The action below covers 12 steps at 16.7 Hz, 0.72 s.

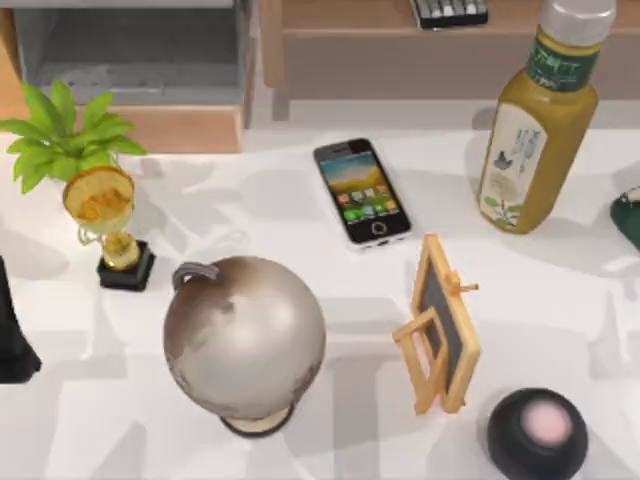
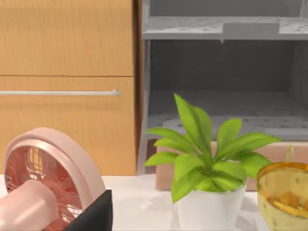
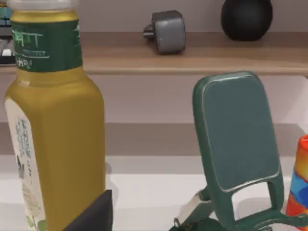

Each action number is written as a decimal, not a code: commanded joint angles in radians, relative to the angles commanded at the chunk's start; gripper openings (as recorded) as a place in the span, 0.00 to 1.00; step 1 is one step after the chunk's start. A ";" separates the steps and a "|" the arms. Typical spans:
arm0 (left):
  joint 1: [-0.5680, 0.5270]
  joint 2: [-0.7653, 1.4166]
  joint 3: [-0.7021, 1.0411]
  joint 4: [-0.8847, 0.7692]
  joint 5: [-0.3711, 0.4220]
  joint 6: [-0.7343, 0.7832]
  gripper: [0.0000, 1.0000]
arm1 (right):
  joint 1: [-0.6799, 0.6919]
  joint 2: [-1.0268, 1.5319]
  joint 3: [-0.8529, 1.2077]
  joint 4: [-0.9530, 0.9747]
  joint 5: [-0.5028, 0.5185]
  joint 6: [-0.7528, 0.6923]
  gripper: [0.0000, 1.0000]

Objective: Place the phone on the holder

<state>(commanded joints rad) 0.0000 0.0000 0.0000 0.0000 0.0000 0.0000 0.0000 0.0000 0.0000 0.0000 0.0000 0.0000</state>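
Well apart, phone (image 1: 362, 191) and holder (image 3: 237, 139).

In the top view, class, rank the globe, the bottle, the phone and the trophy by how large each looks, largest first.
1. globe
2. bottle, close behind; its cap is cut off by the picture edge
3. and 4. trophy and phone look too alike to rank.

A white worktop (image 1: 560, 300) carries soft grey shadows. At its far edge stand a wooden cabinet (image 2: 67, 86) with a grey open shelf (image 2: 221, 29), left, and a long wooden shelf (image 1: 400, 40), right.
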 joint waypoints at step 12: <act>0.000 0.000 0.000 0.000 0.000 0.000 1.00 | 0.177 0.498 0.481 -0.278 -0.059 0.072 1.00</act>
<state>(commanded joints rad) 0.0000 0.0000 0.0000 0.0000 0.0000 0.0000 0.1772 0.4977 0.4807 -0.2778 -0.0594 0.0718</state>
